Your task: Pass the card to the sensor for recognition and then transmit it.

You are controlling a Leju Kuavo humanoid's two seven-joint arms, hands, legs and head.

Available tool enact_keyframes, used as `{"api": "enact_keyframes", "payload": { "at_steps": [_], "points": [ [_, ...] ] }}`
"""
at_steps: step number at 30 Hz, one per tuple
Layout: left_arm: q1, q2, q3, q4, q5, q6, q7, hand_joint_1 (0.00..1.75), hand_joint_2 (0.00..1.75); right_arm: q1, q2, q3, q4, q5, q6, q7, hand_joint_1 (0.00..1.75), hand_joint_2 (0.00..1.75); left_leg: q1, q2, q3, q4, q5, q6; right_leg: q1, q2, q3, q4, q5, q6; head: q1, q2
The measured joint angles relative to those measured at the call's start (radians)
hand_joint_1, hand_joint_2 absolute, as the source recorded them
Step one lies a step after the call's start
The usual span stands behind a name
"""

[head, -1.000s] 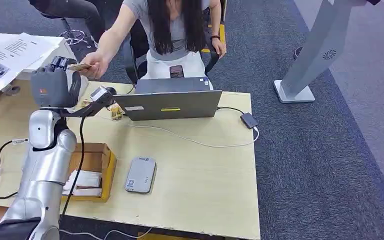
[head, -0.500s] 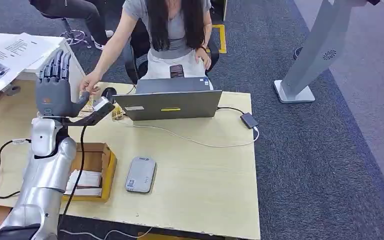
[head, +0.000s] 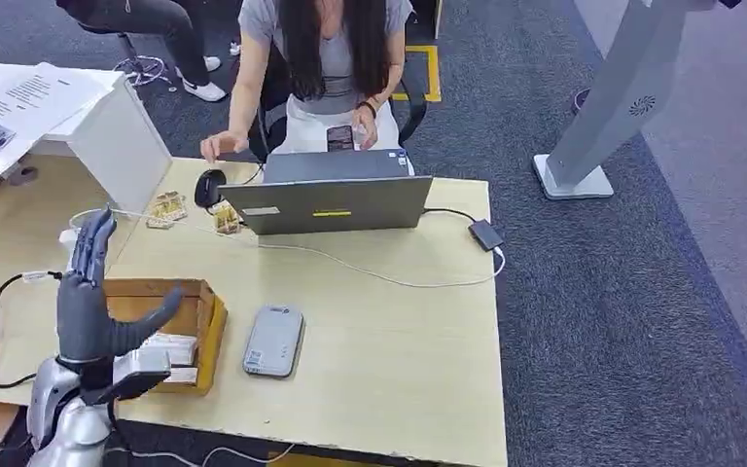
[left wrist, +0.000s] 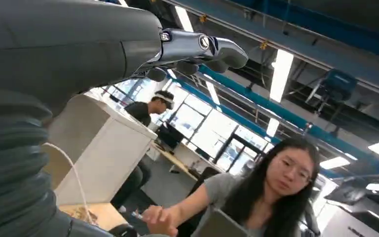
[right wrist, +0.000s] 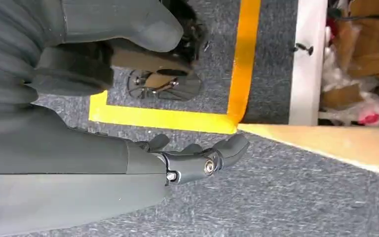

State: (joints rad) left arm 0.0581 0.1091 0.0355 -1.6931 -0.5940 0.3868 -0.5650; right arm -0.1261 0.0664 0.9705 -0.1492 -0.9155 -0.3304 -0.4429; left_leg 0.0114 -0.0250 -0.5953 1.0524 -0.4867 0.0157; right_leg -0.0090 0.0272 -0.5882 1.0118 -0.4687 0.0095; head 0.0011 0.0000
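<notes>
My left hand (head: 92, 297) stands upright with its fingers spread and holds nothing, above the near left part of the table, just left of a cardboard box (head: 206, 326). In the left wrist view its fingers (left wrist: 197, 47) stretch out bare. The grey flat sensor (head: 273, 340) lies on the table to the right of the box. White cards (head: 160, 350) lie inside the box. Small tan pieces (head: 167, 208) lie at the far left of the table. My right hand (right wrist: 197, 159) hangs over grey carpet, fingers loosely apart and holding nothing.
A person sits behind the yellow table (head: 399, 370), one hand (head: 216, 146) by a black mouse (head: 210, 187). A grey laptop (head: 336, 202) with a cable and adapter (head: 484, 233) stands at the far edge. A white box (head: 117, 136) stands far left, a grey kiosk base (head: 572, 180) on the right.
My left arm has dropped from the table's far left back toward my body, and its hand has let go of the card. The person took the card and drew their hand back to the mouse.
</notes>
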Motion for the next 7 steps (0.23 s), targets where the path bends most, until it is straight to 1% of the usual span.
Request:
{"api": "enact_keyframes", "payload": {
  "at_steps": [3, 7],
  "points": [
    [0.043, 0.000, 0.013, -0.056, 0.000, -0.019, -0.002, 0.00, 1.75, 0.000, 0.000, -0.003, 0.000, -0.003, 0.000, 0.000, 0.00, 1.75, 0.000, 0.000, 0.000, 0.000, 0.000, 0.000, 0.000, 0.000, 0.000, 0.000, 0.000, 0.000, 0.000, 0.000],
    [0.070, -0.001, 0.018, -0.099, 0.000, -0.024, -0.002, 0.00, 1.75, 0.000, 0.000, -0.006, 0.000, -0.003, 0.000, 0.000, 0.00, 1.75, 0.000, 0.000, 0.000, 0.000, 0.001, 0.000, 0.000, 0.000, 0.001, 0.000, 0.001, 0.000, 0.000, 0.000]
  ]
}}
